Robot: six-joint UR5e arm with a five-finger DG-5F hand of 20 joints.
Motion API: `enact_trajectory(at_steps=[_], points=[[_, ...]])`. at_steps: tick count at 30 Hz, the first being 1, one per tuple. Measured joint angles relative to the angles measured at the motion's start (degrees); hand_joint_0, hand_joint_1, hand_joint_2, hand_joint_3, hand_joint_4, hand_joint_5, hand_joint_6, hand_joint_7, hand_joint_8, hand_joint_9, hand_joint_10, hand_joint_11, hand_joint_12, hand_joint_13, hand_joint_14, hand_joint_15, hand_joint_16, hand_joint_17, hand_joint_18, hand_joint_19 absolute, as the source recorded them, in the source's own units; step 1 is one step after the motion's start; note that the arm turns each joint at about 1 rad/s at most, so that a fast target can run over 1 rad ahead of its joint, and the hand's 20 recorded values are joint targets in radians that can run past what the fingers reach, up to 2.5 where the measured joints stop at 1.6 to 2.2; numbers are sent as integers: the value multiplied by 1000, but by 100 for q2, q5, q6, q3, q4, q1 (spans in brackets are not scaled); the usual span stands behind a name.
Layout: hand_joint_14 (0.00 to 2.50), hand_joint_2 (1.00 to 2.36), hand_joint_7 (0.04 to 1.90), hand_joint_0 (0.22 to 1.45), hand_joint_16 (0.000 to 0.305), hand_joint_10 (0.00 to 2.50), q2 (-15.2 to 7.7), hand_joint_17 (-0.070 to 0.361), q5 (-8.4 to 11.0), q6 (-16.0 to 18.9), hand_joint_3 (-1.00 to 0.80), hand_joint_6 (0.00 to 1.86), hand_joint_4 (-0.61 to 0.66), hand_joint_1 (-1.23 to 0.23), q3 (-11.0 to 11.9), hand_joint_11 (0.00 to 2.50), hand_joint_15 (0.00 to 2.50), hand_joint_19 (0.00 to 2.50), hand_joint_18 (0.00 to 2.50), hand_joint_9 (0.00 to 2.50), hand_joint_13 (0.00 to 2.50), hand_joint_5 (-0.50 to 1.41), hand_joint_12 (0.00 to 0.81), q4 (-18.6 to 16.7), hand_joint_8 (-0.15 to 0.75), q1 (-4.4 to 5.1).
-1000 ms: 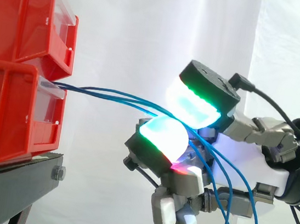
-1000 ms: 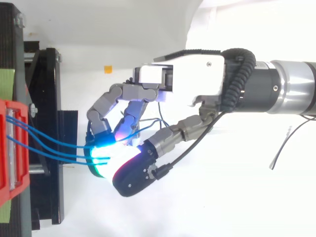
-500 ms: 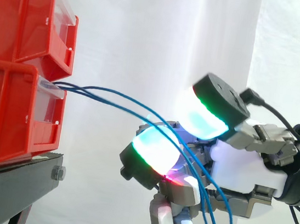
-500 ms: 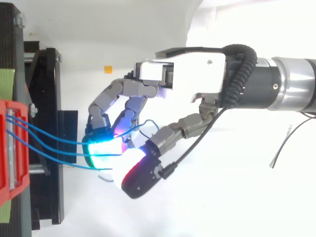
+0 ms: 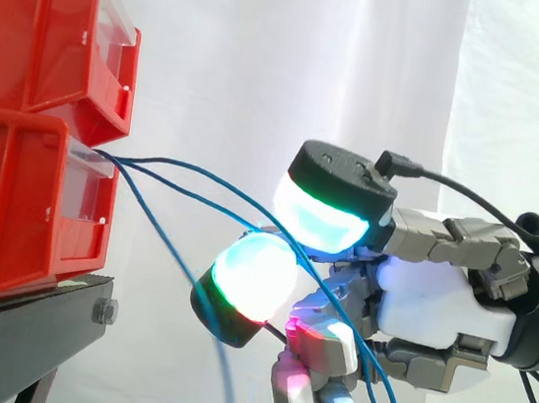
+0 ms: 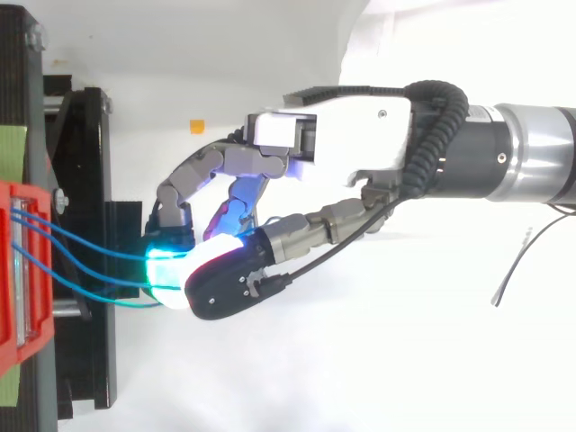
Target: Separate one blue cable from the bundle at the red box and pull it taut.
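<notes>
- Three thin blue cables (image 5: 203,174) leave the front lip of the lower red plastic bin (image 5: 10,207) and fan out to the right, towards the hand.
- Two of the thin blue cables run in shallow curves into the gap between two glowing pads (image 5: 322,218). Past the pads they drop across the fingers towards the bottom edge.
- The third blue cable (image 5: 179,267) sags steeply from the bin and hangs loose below the hand.
- One robot hand (image 5: 425,302), white-palmed with grey fingers, is curled, its thumb and a finger nipping the two cables.
- Two red bins are stacked; the upper red bin (image 5: 44,23) overhangs the lower.
- One black metal stand (image 5: 24,328) carries them, and its edge ends just under the bin fronts.
- Clear space lies between the bins and the pads, before the white curtain (image 5: 268,62).
</notes>
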State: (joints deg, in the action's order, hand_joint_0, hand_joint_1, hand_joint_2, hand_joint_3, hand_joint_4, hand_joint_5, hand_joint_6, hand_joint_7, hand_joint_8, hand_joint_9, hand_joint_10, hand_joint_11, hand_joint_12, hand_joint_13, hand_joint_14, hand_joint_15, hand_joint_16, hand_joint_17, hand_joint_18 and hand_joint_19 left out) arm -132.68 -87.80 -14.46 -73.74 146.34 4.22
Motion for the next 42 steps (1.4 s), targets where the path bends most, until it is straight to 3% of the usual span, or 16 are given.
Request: enact_trajectory(at_steps=[2, 10, 14, 16, 21, 26, 29, 30, 35, 39, 40, 41, 42], points=[[20, 1014, 947, 647, 61, 17, 0, 137, 0, -2, -145, 758, 253, -690, 0, 932, 572, 724, 1121, 1078, 1051, -170, 447, 0, 420, 0], [21, 1015, 829, 705, 54, 18, 1, 121, 0, -4, -253, 859, 215, -768, 0, 1023, 577, 712, 1036, 987, 991, -210, 410, 36, 382, 0], [20, 1008, 816, 760, 52, 15, 3, 118, -1, -4, -387, 901, 217, -888, 0, 1106, 575, 658, 1006, 1002, 975, -215, 401, 42, 375, 0], [21, 1000, 881, 789, 51, 15, 3, 115, -5, -4, -500, 928, 218, -896, 0, 1148, 572, 645, 997, 1044, 977, -210, 399, 43, 385, 0], [22, 1000, 959, 781, 49, 17, 3, 111, -22, -4, -500, 944, 185, -927, 0, 1232, 576, 627, 1010, 1154, 1006, -176, 394, 44, 399, 0], [23, 1000, 1106, 650, 48, 18, 3, 108, -25, -4, -500, 935, 144, -990, 0, 1355, 637, 654, 1031, 1326, 1087, -118, 393, 44, 395, 0], [23, 1000, 1113, 518, 50, 19, 4, 113, -30, -2, -500, 917, 138, -922, 0, 1366, 660, 678, 1091, 1380, 1144, -87, 410, 44, 414, 0], [21, 1000, 1072, 452, 57, 16, 4, 127, -33, 0, -500, 907, 137, -784, 0, 1342, 652, 671, 1176, 1424, 1177, -74, 436, 44, 435, 0], [21, 1000, 1096, 432, 61, 15, 5, 138, -46, 20, -500, 887, 149, -595, 3, 1346, 717, 686, 1250, 1451, 1259, -94, 463, 44, 440, 0], [22, 1000, 1036, 430, 64, 3, 6, 144, -83, 51, -500, 904, 170, -569, 35, 1636, 980, 705, 1265, 1464, 1354, -132, 482, 55, 419, 0], [23, 1000, 1004, 431, 65, 46, 6, 145, -96, 64, -500, 910, 183, -565, 45, 1756, 1100, 719, 1262, 1442, 1374, -145, 483, 66, 399, 0], [22, 1000, 993, 431, 65, 300, 6, 146, -104, 75, -500, 912, 186, -565, 51, 1715, 1199, 731, 1262, 1376, 1401, -150, 483, 74, 399, 0], [16, 1000, 973, 433, 65, 803, 6, 146, -110, 84, -500, 915, 196, -564, 58, 1554, 1316, 770, 1260, 1243, 1424, -157, 474, 80, 398, 0]])
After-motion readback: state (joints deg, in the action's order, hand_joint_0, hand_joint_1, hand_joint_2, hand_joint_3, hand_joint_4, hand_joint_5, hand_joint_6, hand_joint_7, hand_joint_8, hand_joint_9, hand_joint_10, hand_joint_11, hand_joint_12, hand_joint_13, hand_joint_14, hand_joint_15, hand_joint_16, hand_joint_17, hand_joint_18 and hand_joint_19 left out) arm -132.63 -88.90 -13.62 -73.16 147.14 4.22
